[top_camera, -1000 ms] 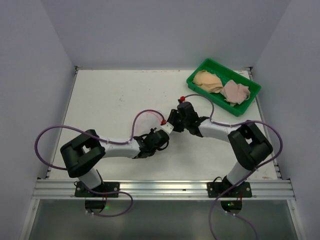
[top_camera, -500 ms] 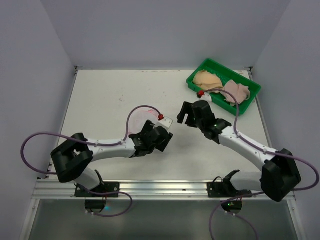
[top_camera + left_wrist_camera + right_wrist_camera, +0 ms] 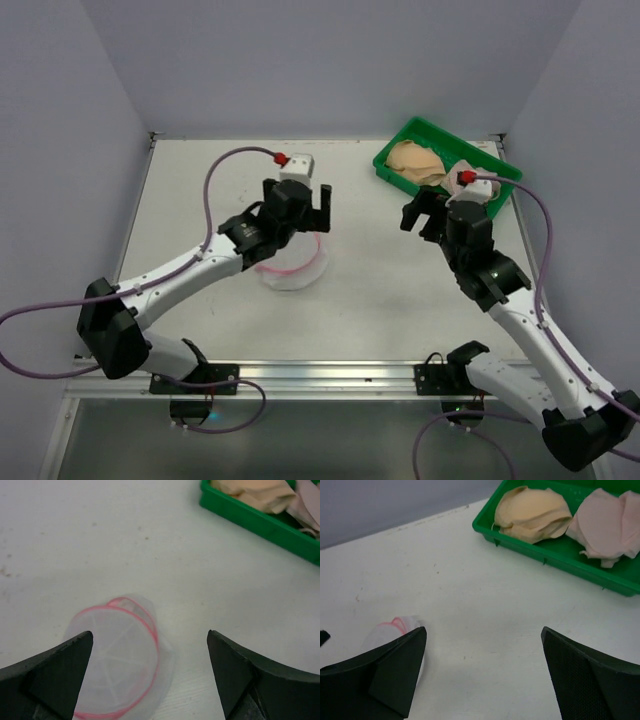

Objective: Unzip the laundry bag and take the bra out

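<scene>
The laundry bag [image 3: 293,265], a small white mesh pouch with a pink zip trim, lies on the table; through the mesh [image 3: 117,660] only its white ribs show. My left gripper [image 3: 297,213] hangs open above its far side, and in the left wrist view the left gripper [image 3: 150,635] holds nothing. My right gripper [image 3: 425,218] is open too, raised to the right and apart from the bag [image 3: 395,627]; the right gripper [image 3: 483,629] frames bare table. A beige bra [image 3: 532,512] and a pale pink one [image 3: 605,527] lie in the green tray [image 3: 545,560].
The green tray [image 3: 400,165] sits at the far right corner, just beyond the right gripper. Purple cables loop off both arms. Grey walls close the table on three sides.
Both grippers have opened and lifted away from each other. The left one moved toward the far side and the right one toward the tray. The bag now lies free on the table.
</scene>
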You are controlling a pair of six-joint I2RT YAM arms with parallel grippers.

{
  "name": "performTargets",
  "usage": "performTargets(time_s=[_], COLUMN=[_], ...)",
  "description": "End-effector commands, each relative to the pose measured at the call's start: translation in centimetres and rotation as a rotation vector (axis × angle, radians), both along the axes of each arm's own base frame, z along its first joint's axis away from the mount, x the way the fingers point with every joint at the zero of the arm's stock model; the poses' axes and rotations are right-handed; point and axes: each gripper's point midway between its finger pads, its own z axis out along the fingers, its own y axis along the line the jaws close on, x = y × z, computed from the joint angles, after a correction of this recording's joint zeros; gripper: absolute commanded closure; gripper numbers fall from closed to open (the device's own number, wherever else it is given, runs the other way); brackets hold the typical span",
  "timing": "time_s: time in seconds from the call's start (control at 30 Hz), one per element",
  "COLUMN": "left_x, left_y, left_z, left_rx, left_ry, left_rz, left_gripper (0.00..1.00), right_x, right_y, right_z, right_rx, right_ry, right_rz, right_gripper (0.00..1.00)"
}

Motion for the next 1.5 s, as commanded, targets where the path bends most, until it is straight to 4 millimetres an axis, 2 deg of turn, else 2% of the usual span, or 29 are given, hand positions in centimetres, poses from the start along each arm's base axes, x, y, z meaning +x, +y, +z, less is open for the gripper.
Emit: performTargets(time_s=[0.0,0.03,0.07,0.1,0.13,0.17,0.2,0.23,0.27,0.37,0.4,0.47,0.5,0.6,0.83,1.0,1.47], left_x=[1.3,1.7,1.5,0.9,0.6,0.1,-1.0,-1.8,-3.2,-5.1,-6.1,-7.3,-8.1,-9.6,-11.2,-11.3,-10.4], left_y=[5.7,7.9,9.1,10.6,12.5,13.5,15.1,15.9,16.9,19.0,20.0,21.4,22.4,23.9,25.8,25.7,25.0], left_z=[2.9,2.9,3.1,5.0,4.7,5.0,6.9,6.6,8.3,8.2,8.9,8.7,9.3,8.9,7.5,6.5,5.3], left_rx=[-0.09,-0.085,-0.089,-0.122,-0.121,-0.125,-0.153,-0.145,-0.179,-0.146,-0.154,-0.121,-0.126,-0.108,-0.093,-0.101,-0.088], left_ry=[0.0,-0.006,-0.015,-0.059,-0.064,-0.077,-0.138,-0.147,-0.198,-0.229,-0.259,-0.268,-0.297,-0.316,-0.323,-0.308,-0.277], left_rz=[0.148,0.199,0.222,0.246,0.289,0.305,0.339,0.345,0.347,0.36,0.373,0.39,0.412,0.428,0.474,0.478,0.477], left_gripper=[0.0,0.0,0.0,0.0,0.0,0.0,0.0,0.0,0.0,0.0,0.0,0.0,0.0,0.0,0.0,0.0,0.0], right_x=[-1.9,-2.4,-3.1,-3.7,-4.8,-5.5,-6.2,-7.3,-8.1,-10.5,-11.0,-12.5,-12.9,-13.9,-14.6,-14.5,-13.8], right_y=[-2.7,-3.2,-3.6,-4.2,-5.2,-5.9,-6.6,-7.5,-8.0,-9.3,-9.6,-10.2,-10.3,-10.7,-10.6,-10.4,-9.8], right_z=[6.2,7.3,7.7,8.2,9.5,9.6,9.9,10.9,11.0,12.3,12.2,12.7,12.6,11.4,9.4,9.5,9.6], right_rx=[-0.044,-0.044,-0.053,-0.068,-0.062,-0.072,-0.083,-0.077,-0.102,-0.09,-0.103,-0.091,-0.095,-0.1,-0.085,-0.077,-0.075], right_ry=[-0.147,-0.173,-0.181,-0.197,-0.238,-0.238,-0.247,-0.284,-0.29,-0.355,-0.365,-0.412,-0.422,-0.443,-0.446,-0.457,-0.457], right_rz=[-0.044,-0.053,-0.052,-0.056,-0.081,-0.098,-0.112,-0.132,-0.128,-0.129,-0.124,-0.121,-0.112,-0.103,-0.082,-0.076,-0.061], right_gripper=[0.01,0.01,0.01,0.01,0.01,0.01,0.01,0.01,0.01,0.01,0.01,0.01,0.01,0.01,0.01,0.01,0.01])
